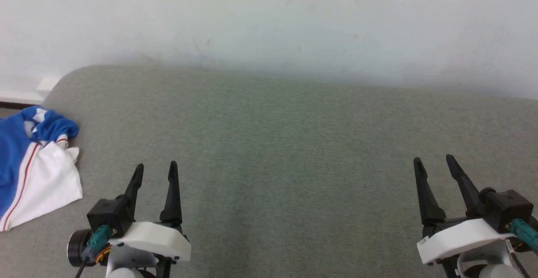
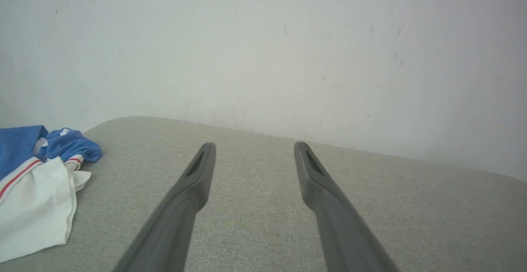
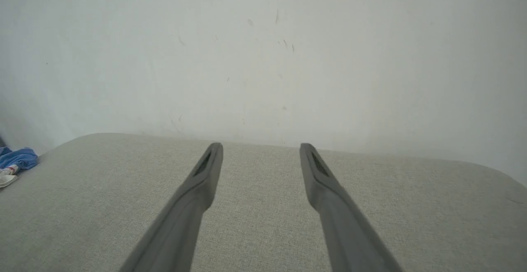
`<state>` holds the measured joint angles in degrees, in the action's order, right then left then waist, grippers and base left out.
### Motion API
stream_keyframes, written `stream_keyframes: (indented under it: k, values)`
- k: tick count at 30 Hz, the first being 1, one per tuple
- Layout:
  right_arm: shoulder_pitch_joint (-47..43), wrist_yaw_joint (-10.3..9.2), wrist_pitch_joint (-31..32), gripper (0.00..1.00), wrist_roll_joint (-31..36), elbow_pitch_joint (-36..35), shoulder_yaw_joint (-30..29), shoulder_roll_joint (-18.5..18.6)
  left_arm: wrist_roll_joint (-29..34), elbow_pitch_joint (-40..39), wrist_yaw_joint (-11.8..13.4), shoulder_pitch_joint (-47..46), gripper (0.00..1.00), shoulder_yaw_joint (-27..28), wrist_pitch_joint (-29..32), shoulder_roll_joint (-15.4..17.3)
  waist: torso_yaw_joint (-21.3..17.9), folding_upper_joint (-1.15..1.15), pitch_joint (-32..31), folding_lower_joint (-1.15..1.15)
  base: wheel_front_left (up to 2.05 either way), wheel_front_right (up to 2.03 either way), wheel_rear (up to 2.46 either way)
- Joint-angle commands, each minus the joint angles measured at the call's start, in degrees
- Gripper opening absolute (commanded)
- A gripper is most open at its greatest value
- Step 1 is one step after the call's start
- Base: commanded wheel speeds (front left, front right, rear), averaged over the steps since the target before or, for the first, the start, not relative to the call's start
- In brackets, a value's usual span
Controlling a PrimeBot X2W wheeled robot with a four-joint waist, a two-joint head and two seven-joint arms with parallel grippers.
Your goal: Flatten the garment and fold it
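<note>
Head view: the garment [image 1: 33, 173] lies crumpled at the surface's [image 1: 273, 143] left edge. The left tool [image 1: 155, 166] and right tool [image 1: 433, 159] hover spread and empty.

Left wrist view: the garment [image 2: 37, 189] is nearby to the left, so reach there and pinch a single hem.

Right wrist view: the garment [image 3: 18, 159] is well apart to the left.

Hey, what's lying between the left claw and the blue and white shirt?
Nothing; in the head view, bare grey fabric surface runs from the left claw to the shirt.

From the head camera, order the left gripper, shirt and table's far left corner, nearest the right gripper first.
1. left gripper, lower left.
2. blue-and-white shirt, crumpled at the left edge.
3. table corner, far left, rounded.
</note>
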<state>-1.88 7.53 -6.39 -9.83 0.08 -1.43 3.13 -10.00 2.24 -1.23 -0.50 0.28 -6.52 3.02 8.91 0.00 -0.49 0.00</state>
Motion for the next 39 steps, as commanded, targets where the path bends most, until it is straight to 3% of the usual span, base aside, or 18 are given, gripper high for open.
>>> stream_keyframes:
  k: [1, 24, 30, 39]
  values:
    - [-0.6, -0.02, -0.7, 1.0, 0.5, -0.1, 0.1, -0.1, 0.4, 0.1, 0.4, -1.0, 1.0, 0.4, -0.6, 0.0, 2.1, 0.0, 0.1, 0.0, 0.0, 0.0, 0.0]
    - [-0.2, -0.03, -2.6, 1.0, 2.3, -1.5, 0.2, -0.2, 5.1, -0.7, 0.0, -3.8, 1.0, 5.0, -3.3, 0.2, 16.5, 0.0, 2.5, 0.0, -0.01, -0.01, -0.01]
    - [1.0, -0.03, -1.6, 1.0, 2.5, -3.1, 0.6, -0.2, 4.6, 1.9, 0.3, -10.1, 1.0, 7.4, -4.0, 1.6, 16.6, 0.0, 5.8, 0.0, -0.01, -0.01, -0.01]
    - [4.0, -0.03, 1.0, 1.0, 4.0, -7.3, 0.9, -0.2, 0.8, 12.6, -0.7, -23.2, 1.0, 11.4, -4.2, 6.0, 12.7, 0.0, 14.3, 0.0, 0.0, 0.0, 0.0]
